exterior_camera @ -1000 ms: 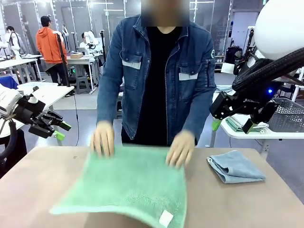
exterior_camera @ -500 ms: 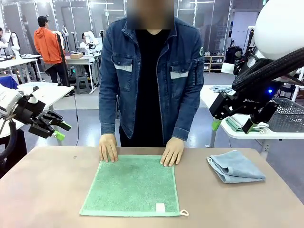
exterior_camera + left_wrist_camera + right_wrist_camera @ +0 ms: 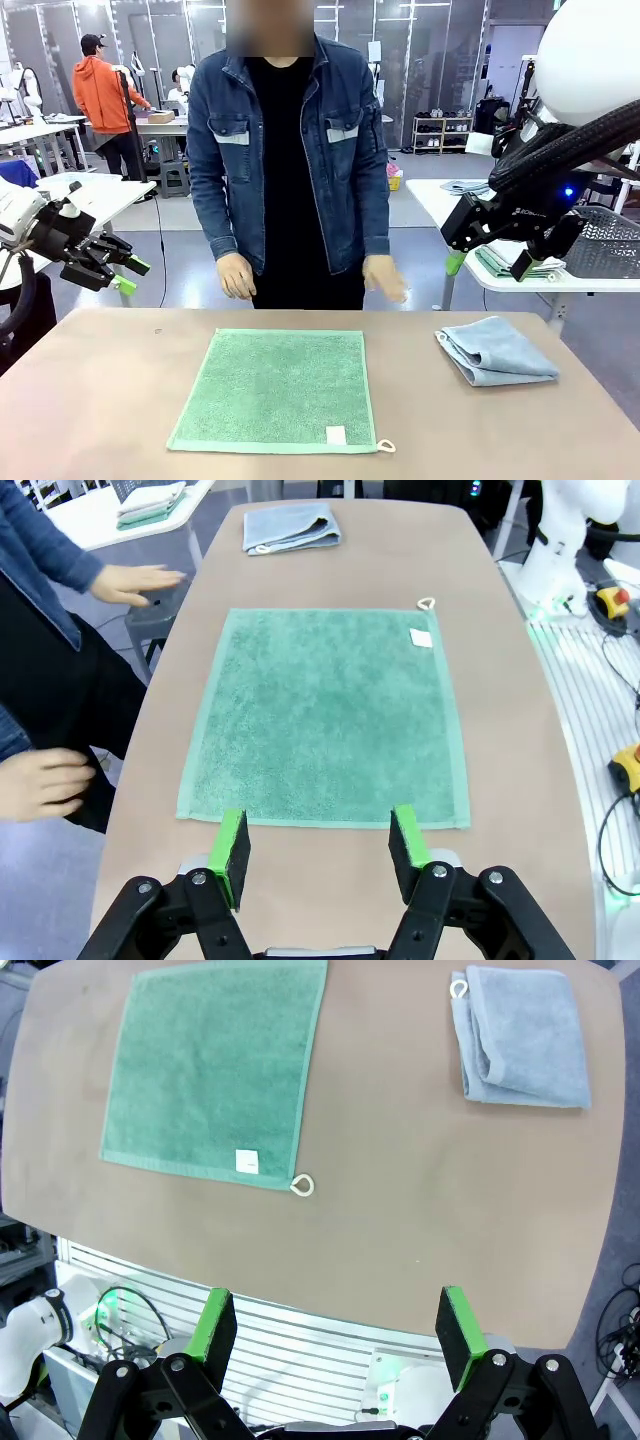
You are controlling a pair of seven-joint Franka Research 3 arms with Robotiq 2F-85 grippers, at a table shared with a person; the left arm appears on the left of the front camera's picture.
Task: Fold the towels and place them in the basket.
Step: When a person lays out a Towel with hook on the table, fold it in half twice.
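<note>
A green towel [image 3: 275, 385] lies spread flat at centre frame on the tabletop [image 3: 90, 400], tag and loop at its lower-right corner, a folded light blue towel [image 3: 497, 350] to its right, the person's hands [image 3: 237, 275] raised beyond it, the left end effector [image 3: 133, 276] and right end effector [image 3: 488, 265] hovering at either side, jaws apart.

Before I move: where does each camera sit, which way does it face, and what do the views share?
Front: fixed between the arms, facing the person across the table; left gripper, right gripper at the sides.
Left wrist: above the table's left end, looking across it; own jaws open.
Right wrist: high, looking down on the table; own jaws open.
Shared: flat green terry towel, folded light blue towel.
</note>
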